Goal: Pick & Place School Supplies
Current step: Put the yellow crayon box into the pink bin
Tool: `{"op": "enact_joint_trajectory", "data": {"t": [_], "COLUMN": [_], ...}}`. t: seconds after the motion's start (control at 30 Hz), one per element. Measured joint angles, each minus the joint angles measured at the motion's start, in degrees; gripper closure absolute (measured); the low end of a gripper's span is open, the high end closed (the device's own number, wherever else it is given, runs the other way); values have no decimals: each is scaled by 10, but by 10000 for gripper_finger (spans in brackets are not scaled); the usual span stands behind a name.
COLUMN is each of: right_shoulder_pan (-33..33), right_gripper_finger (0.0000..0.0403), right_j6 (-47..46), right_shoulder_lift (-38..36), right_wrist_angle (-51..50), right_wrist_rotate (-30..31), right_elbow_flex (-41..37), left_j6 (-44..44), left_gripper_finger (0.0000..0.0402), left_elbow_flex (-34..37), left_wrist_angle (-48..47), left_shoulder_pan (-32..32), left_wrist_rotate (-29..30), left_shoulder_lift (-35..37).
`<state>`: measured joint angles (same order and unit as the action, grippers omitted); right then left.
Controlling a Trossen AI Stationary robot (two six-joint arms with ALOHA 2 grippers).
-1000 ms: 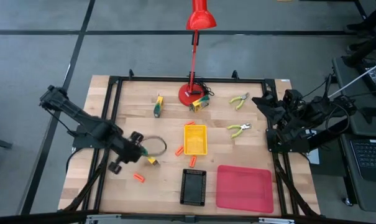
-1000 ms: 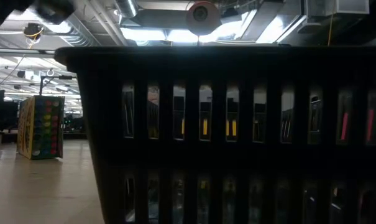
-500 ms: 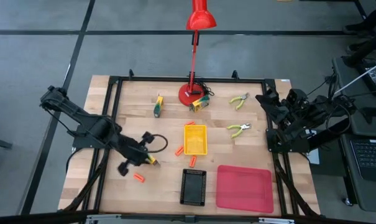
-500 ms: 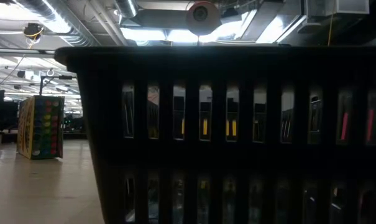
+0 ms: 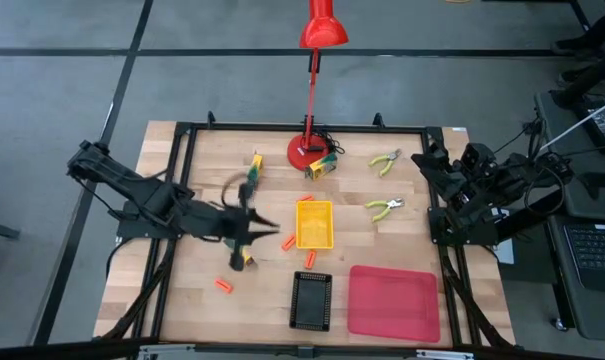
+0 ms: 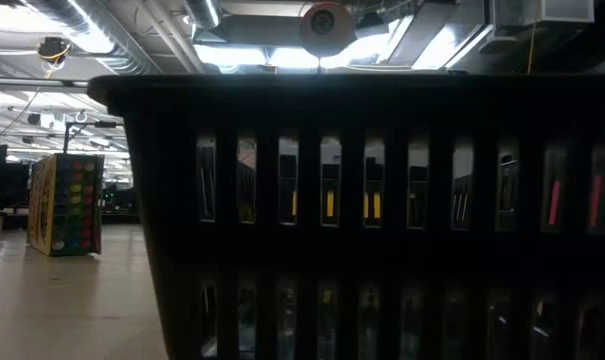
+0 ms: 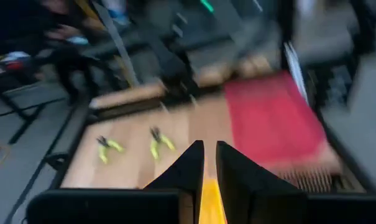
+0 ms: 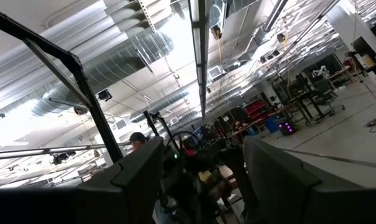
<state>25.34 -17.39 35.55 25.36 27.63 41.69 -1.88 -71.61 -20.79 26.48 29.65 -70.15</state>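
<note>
My left gripper (image 5: 266, 226) hangs above the table's middle left, just left of the yellow tray (image 5: 314, 223), pointing nearly level toward it. Its fingers (image 7: 184, 171) are almost together, with nothing in the gap. Loose orange sticks (image 5: 310, 258) (image 5: 222, 286) (image 5: 305, 196) lie on the wood. So do small yellow-green boxes (image 5: 255, 170) (image 5: 322, 166) (image 5: 244, 258) and two pliers (image 5: 385, 160) (image 5: 384, 208). My right gripper (image 8: 203, 174) waits open at the table's right edge, pointing up at the ceiling. My left gripper holds nothing between its two fingers. The fingers point nearly level toward the table's right, and the gripper is lifted clear of the table.
A black tray (image 5: 311, 300) and a red tray (image 5: 394, 300) sit near the front edge. The red lamp's base (image 5: 308, 152) stands at the far middle. The black tray's slotted wall (image 6: 382, 200) fills the low view. A black frame rims the table.
My left gripper has risen from the table near the front-left box and swung toward the yellow tray. It has tipped from pointing down to nearly level. The box has stayed where it lay.
</note>
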Motion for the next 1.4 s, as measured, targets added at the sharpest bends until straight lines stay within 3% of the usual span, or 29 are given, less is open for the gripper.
{"op": "enact_joint_trajectory", "data": {"t": [0.17,0.33,0.63,0.7,0.83,1.0,1.2,1.4], "right_shoulder_pan": [0,0,0,0,0,0,0,0], "right_gripper_finger": [176,176,176,176,176,176,176,176], "right_j6": [0,4,31,31,30,23,13,13], "right_shoulder_lift": [0,0,0,0,0,0,0,0], "right_wrist_angle": [4,6,26,26,26,26,27,26], "right_wrist_rotate": [0,0,6,16,18,20,19,15], "right_elbow_flex": [0,0,0,0,0,0,0,0], "left_j6": [55,122,161,134,-1,-140,-179,-197], "left_gripper_finger": [367,368,358,346,307,249,203,212], "left_elbow_flex": [-7,-7,-6,-6,-5,-5,-5,-5], "left_wrist_angle": [75,-3,-141,-200,-290,-323,-313,-317], "left_shoulder_pan": [-12,-12,-39,-52,-48,-37,-37,-31], "left_wrist_rotate": [44,88,-96,-129,-165,-177,-260,-287], "left_shoulder_lift": [10,9,6,-3,-26,-66,-134,-197]}}
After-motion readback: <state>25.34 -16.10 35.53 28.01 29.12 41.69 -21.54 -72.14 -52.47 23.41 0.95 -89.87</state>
